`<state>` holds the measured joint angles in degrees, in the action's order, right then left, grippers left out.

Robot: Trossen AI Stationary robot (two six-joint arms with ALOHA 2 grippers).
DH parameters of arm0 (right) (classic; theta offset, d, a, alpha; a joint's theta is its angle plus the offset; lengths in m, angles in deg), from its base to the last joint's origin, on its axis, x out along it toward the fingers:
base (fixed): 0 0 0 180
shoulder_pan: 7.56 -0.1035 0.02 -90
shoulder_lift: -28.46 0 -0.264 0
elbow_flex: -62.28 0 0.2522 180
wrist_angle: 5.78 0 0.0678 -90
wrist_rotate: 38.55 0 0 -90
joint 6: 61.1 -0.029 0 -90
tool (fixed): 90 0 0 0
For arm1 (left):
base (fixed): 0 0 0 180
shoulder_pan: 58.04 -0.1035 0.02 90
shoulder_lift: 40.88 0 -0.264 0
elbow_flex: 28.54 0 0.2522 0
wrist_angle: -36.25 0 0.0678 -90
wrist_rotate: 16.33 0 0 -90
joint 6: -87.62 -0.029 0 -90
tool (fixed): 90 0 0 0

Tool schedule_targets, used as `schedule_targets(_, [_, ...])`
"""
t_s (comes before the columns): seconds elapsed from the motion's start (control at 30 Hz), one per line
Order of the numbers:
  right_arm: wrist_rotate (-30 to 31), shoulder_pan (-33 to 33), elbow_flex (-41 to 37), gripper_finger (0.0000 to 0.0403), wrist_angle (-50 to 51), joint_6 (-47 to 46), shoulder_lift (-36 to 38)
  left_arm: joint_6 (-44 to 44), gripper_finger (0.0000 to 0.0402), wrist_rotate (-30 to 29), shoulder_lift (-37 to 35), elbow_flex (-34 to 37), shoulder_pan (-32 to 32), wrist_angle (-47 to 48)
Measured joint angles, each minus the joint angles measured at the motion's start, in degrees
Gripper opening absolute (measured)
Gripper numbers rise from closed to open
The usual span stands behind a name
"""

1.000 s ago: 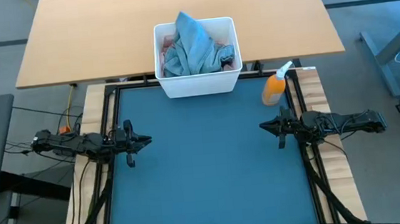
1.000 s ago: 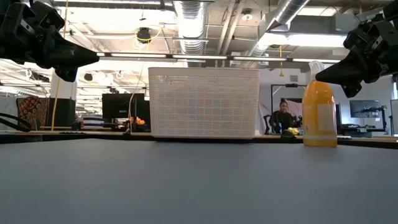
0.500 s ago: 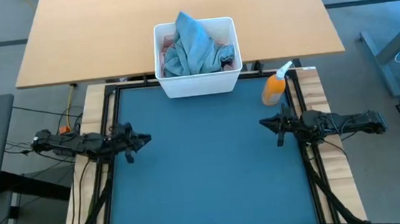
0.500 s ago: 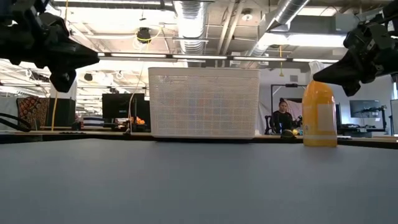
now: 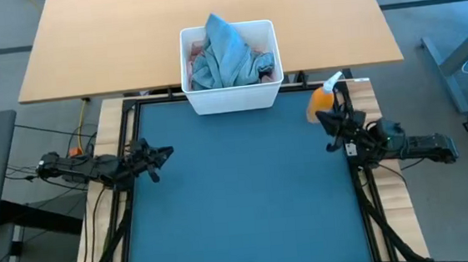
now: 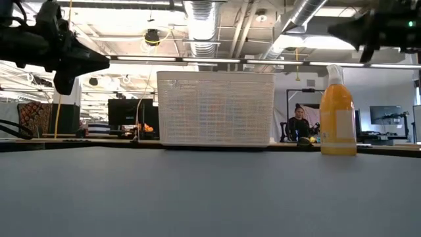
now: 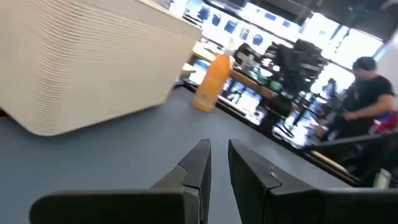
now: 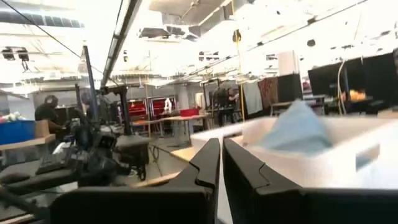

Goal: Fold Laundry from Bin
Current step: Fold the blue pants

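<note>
A: Where is the laundry point(image 5: 230, 56) right now?

B: All of it sits in the bin point(image 5: 233, 102), top centre of the high view, at the far edge of the blue mat point(image 5: 239, 197). A light blue denim piece is heaped on top with one peak poking above the rim, and a little pink cloth shows at the bin's corners. Nothing has been laid out on the mat yet.

A: And the grippers?

B: The left gripper point(image 5: 164, 154) hovers at the mat's left edge and the right gripper point(image 5: 322, 117) at the right edge, just beside the orange spray bottle point(image 5: 320, 103). On each, the fingers stand nearly together with only a thin slit between them, and neither holds anything.

A: How would you expect the cloth to handle?

B: Soft and limp, I'd judge. Denim is the heavier, stiffer fabric, so it should hang in broad folds and may drag whatever lies under it. That raised peak looks like the easiest place to pinch.

A: And the bin itself?

B: Rigid white plastic with rounded corners, a thick rim and finely ribbed walls, as the low view shows. It looks light enough to shift if a garment snags.
</note>
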<state>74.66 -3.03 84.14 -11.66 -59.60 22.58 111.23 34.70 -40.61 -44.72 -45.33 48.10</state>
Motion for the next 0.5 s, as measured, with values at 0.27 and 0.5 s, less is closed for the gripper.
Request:
schedule_targets(0.27, [-0.6, 4.3, 19.0, 0.0047, 5.2, 5.6, -21.9, -2.1, 0.0045, -3.4, 0.5, 0.0, -1.9, -6.5])
schedule_targets(0.5, [-3.0, 14.0, 45.6, 0.0048, 20.5, 9.5, -47.8, -0.4, 0.0045, -3.0, 4.9, 0.0, -2.9, -9.5])
